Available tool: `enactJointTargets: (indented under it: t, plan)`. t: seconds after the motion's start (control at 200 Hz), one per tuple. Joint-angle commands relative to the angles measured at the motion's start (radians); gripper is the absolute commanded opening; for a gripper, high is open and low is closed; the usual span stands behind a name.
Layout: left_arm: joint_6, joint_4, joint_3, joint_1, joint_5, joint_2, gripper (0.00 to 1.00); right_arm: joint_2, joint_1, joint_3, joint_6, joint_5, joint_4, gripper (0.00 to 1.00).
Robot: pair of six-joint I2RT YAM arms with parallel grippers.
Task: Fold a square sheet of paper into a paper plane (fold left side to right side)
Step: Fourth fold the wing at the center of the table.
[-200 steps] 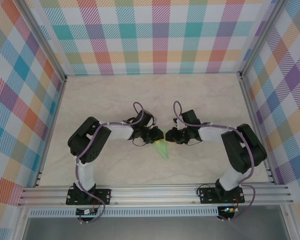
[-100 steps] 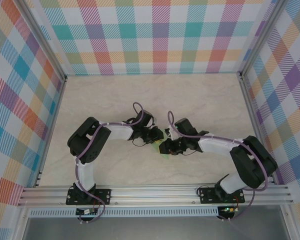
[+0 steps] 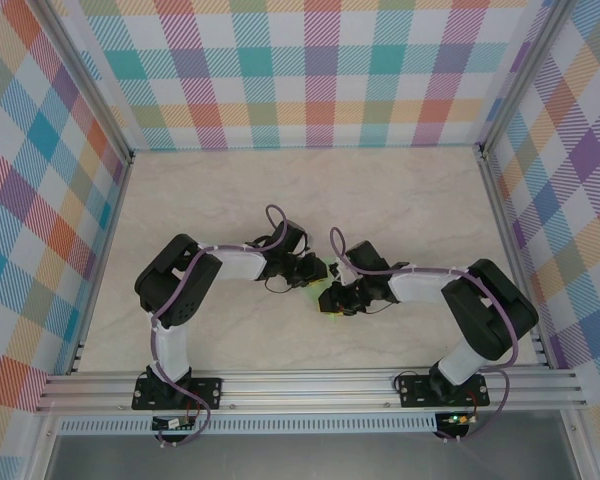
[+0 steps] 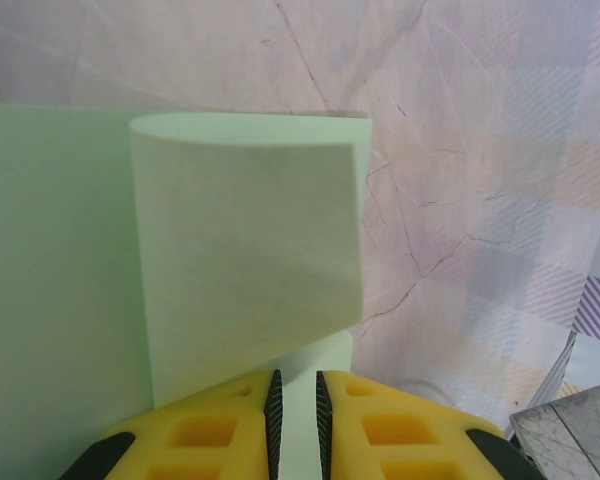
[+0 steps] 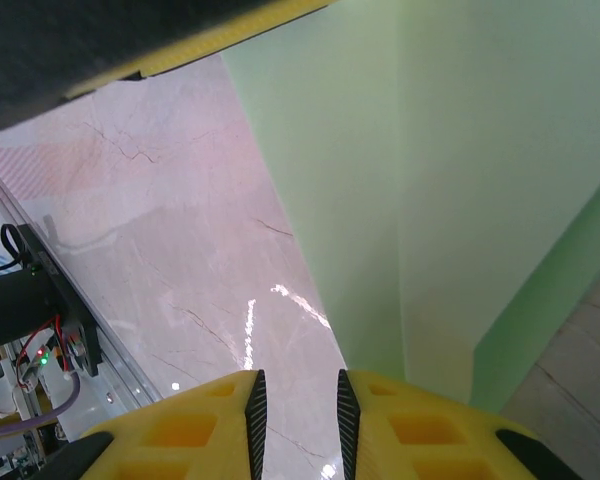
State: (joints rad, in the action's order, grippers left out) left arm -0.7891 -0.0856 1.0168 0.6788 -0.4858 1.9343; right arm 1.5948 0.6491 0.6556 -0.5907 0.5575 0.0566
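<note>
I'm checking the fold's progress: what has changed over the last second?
The right gripper swung left and toward the arm bases, from beside the green paper to over it, so it now covers most of the paper in the top view. Nothing was visibly taken hold of or let go. The left gripper stayed where it was, at the paper.

The square sheet of paper (image 4: 245, 270) — pale green, plain — has one side curled over itself, uncreased.

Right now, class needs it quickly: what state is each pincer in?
Left pincer: nearly closed over the folded green paper sheet; whether it grips cannot be told.
Right pincer: slightly open, bare table showing between its tips, holding nothing.
</note>
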Motion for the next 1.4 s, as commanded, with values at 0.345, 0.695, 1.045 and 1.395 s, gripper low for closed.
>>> enactJointTargets:
  t: [0.345, 0.695, 1.045, 1.395]
  plan:
    - [0.005, 0.094, -0.035, 0.009, 0.036, 0.014, 0.19, 0.024, 0.006, -0.029, 0.003, -0.020, -0.017, 0.27]
    - [0.006, 0.096, -0.036, 0.010, 0.039, 0.015, 0.19, 0.021, 0.007, -0.071, -0.009, 0.021, -0.060, 0.27]
    - [0.006, 0.096, -0.039, 0.010, 0.039, 0.014, 0.19, -0.014, 0.008, -0.092, -0.035, 0.052, -0.110, 0.27]
    - [0.006, 0.093, -0.039, 0.010, 0.038, 0.012, 0.19, -0.181, 0.005, -0.100, -0.021, -0.055, -0.055, 0.36]
